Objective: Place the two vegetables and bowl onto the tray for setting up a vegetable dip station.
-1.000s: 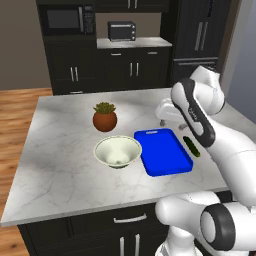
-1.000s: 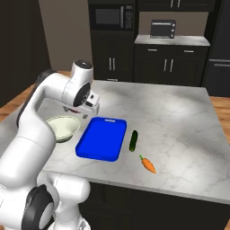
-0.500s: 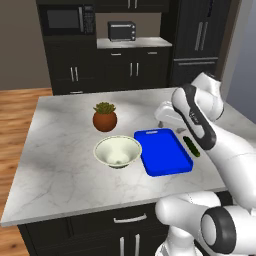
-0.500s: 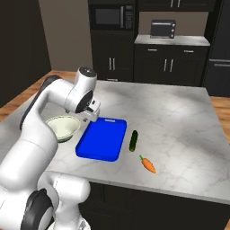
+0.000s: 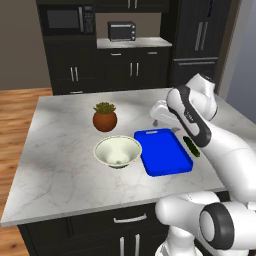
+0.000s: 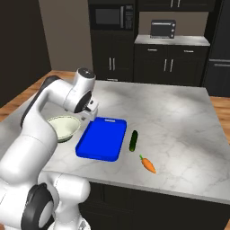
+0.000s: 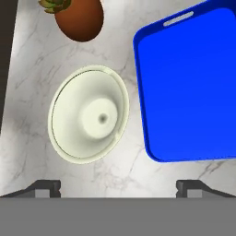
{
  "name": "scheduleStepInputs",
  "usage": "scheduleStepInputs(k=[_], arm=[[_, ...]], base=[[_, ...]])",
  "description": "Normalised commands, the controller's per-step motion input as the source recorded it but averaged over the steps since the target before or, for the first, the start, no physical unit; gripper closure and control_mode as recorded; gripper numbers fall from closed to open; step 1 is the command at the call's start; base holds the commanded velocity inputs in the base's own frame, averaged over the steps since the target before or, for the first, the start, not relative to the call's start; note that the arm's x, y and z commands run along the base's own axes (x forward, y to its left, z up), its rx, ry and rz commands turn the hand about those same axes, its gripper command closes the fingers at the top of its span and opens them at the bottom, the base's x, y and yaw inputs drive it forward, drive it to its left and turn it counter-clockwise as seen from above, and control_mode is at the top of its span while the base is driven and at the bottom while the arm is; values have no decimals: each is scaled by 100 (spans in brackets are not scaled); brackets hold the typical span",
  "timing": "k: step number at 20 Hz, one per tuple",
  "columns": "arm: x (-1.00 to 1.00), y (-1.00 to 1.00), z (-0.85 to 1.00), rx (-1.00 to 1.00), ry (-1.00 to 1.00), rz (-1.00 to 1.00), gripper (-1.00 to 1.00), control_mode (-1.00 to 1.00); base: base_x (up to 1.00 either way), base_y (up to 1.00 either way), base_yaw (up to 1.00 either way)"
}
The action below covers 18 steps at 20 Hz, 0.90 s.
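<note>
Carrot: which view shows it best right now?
The right base view: the carrot lies in plain sight on the counter, beyond the cucumber from the tray. The other views don't help.

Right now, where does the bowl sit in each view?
Left base view: bowl centre, left of the tray.
Right base view: bowl at left, partly behind the arm.
Hand view: bowl left of centre.
Shared landmark: the blue tray beside it.

Dark cabinets [image 5: 125, 67], wood floor [image 5: 17, 107], marble island counter [image 5: 60, 160].
</note>
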Motion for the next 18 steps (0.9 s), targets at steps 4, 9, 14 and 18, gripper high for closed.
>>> scheduleStepInputs(k=[4, 9, 14, 18], arm=[[16, 14, -9, 0, 0, -1, -100, -100], [15, 3, -23, 1, 0, 0, -100, -100], [5, 0, -38, 6, 0, 0, -100, -100], [1, 0, -37, 5, 0, 0, -100, -100]], base=[[0, 0, 0], [0, 0, 0], [0, 0, 0], [0, 0, 0]])
